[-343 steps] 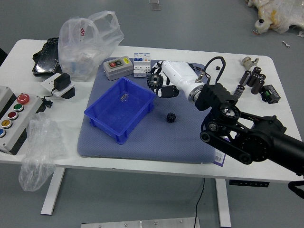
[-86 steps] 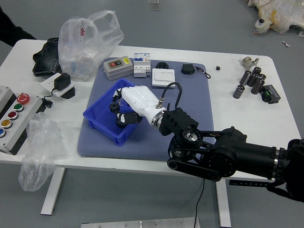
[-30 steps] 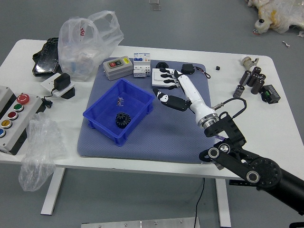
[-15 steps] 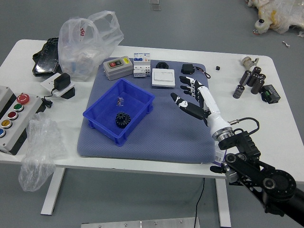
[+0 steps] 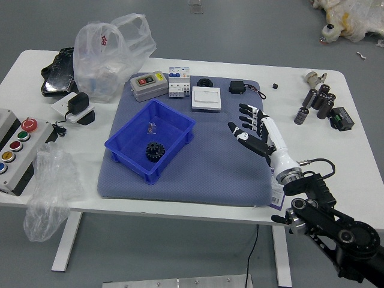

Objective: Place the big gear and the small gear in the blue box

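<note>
Near R: black-and-white R hand (image 5: 275, 146), fingers spread wide, empty. L: black toothed gear (image 5: 155, 152) in near half of blue plastic box (image 5: 131, 141); prob. light, rigid, grippy teeth; pinch rim. Farther in: small shiny bit (image 5: 152, 128), ID unclear.

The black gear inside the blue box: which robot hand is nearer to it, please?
Right. The right hand hovers to the right of the blue box and the black gear inside it, fingers spread and empty. The left hand is out of view.
</note>
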You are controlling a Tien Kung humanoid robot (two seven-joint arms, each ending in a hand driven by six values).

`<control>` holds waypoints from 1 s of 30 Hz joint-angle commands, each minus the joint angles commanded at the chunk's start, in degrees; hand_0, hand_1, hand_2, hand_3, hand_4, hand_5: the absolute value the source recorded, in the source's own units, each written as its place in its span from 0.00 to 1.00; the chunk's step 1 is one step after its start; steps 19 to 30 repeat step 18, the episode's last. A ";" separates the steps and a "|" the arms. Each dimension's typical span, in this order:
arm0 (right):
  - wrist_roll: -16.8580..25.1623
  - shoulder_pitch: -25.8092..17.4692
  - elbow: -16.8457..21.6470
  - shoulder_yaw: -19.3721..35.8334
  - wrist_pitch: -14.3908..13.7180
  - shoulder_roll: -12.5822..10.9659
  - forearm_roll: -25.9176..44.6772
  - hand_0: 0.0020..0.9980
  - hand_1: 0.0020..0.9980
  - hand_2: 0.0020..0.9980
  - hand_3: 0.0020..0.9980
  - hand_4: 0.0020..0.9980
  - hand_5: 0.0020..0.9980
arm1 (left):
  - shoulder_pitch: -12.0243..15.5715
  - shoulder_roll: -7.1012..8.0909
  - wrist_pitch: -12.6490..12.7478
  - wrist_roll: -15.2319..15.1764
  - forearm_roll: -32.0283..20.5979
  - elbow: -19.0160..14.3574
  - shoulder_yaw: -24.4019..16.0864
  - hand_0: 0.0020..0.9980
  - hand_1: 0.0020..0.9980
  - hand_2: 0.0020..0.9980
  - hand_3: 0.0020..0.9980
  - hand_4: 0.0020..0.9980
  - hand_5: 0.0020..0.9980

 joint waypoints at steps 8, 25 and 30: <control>-3.01 -0.06 0.87 1.03 -0.20 -0.23 -3.77 0.57 0.64 0.67 0.81 0.79 0.36 | -0.39 0.06 -0.59 0.57 0.90 0.25 -0.39 0.60 0.40 0.45 0.65 0.74 0.41; 0.96 -0.26 2.49 1.14 3.35 -1.10 4.52 0.60 0.70 0.71 0.69 0.81 0.35 | -1.22 -0.18 -1.27 1.43 4.62 0.41 -2.07 0.60 0.38 0.44 0.65 0.73 0.41; 0.96 -0.26 2.49 1.14 3.35 -1.10 4.52 0.60 0.70 0.71 0.69 0.81 0.35 | -1.22 -0.18 -1.27 1.43 4.62 0.41 -2.07 0.60 0.38 0.44 0.65 0.73 0.41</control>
